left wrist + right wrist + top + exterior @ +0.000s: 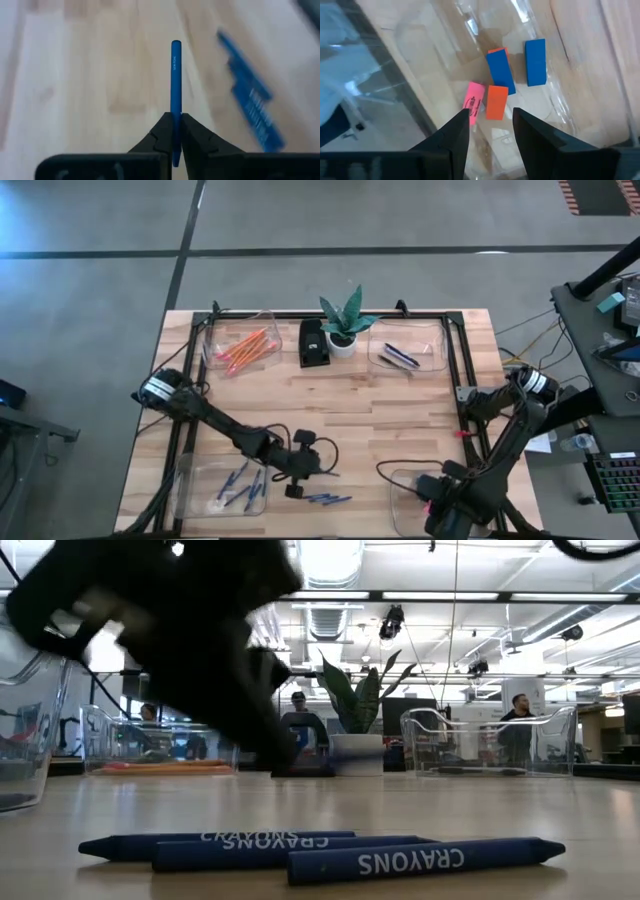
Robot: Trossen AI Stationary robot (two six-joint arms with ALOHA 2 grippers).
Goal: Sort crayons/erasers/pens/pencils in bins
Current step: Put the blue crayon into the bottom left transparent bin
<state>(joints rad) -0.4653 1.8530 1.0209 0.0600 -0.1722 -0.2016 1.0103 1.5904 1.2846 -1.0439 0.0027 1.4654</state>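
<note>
I see the left gripper (175, 131) clamped on a short blue crayon (175, 95) above the wooden table (400, 410), near the loose blue crayons (330, 852). Front-left clear plastic bin (190, 498) holds more. The right gripper (490, 125) hangs parted over the front-right clear bin (400, 495) with small blue, orange and pink erasers (499, 70).

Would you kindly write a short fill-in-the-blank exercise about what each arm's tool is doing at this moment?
1. The left tool is shut on a blue ____.
2. The right tool hangs open above the bin holding the ____.
3. On the table, ____ loose crayons lie side by side near the low camera.
4. The orange pencils lie in a bin at the table's far ____ corner in the high view.

Missing words: crayon; erasers; three; left
</note>
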